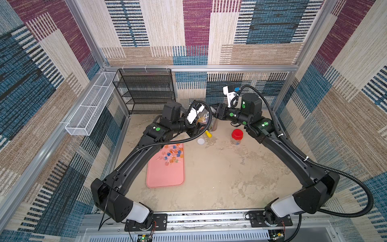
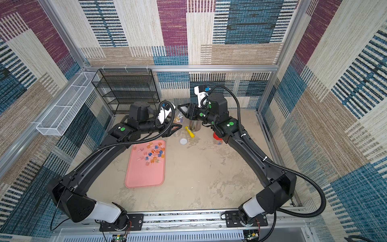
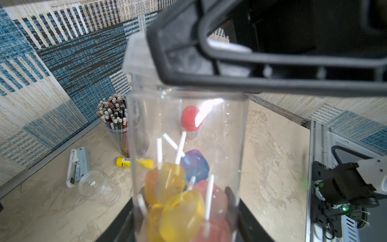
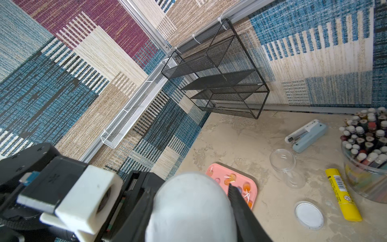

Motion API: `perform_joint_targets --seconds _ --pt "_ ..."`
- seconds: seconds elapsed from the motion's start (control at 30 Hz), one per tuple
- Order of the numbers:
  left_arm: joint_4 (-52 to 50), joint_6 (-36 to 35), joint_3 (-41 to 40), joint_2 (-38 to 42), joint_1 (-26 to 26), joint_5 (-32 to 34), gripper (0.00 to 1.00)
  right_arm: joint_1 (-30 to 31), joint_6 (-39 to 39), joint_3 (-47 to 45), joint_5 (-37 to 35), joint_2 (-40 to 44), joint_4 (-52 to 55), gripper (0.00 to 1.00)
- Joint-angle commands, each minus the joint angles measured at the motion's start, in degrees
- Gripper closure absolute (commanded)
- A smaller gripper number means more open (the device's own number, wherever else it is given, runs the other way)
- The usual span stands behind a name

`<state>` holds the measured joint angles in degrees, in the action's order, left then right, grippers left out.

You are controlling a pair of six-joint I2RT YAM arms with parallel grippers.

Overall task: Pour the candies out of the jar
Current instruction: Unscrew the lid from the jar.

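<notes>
Toward the tabletop's far edge we see pencils (image 3: 114,117), a glue stick (image 3: 123,162) and a stapler (image 3: 78,165) near the jar (image 3: 226,146); the left gripper (image 3: 182,228) and the right gripper (image 4: 184,188) both clamp it.

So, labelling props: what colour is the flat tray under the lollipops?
Salmon pink; the flat rounded plastic tray shows best in a top view.

We find both top views bright and evenly lit, with only faint, soft shadows on the worktop (image 1: 219,184); the straight frame rails (image 1: 201,68) bow near the picture edges. In the left wrist view a white glare streak crosses the clear jar (image 3: 230,136) at centre, and the candies (image 3: 180,211) inside look soft. In the right wrist view the jar's near end is a pale unfocused blur at bottom centre.
</notes>
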<state>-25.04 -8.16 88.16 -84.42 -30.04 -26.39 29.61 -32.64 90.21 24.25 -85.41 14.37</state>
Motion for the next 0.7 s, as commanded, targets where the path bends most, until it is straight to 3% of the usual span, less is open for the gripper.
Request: perform_joint_targets --seconds 0.0,0.1,0.23,0.4,0.67 --pt "4.55 0.38 0.54 0.05 1.38 -12.67 1.00 -0.27 4.99 0.61 6.21 1.33 -3.71 0.61" --pt "6.97 1.77 1.93 -0.59 3.44 -28.95 1.00 -2.04 8.49 1.24 15.32 2.29 -4.26 0.62" --pt "8.80 4.10 3.73 -1.05 4.20 -39.28 1.00 -4.48 12.20 0.73 27.06 4.63 -5.51 0.62" --pt "12.20 8.14 3.47 -1.01 4.29 -44.85 1.00 -6.48 14.33 -0.77 33.14 6.30 -4.92 0.64" --pt "12.17 9.22 3.06 -0.81 4.29 -44.48 1.00 -6.58 15.34 -0.16 33.07 5.62 -3.23 0.63"
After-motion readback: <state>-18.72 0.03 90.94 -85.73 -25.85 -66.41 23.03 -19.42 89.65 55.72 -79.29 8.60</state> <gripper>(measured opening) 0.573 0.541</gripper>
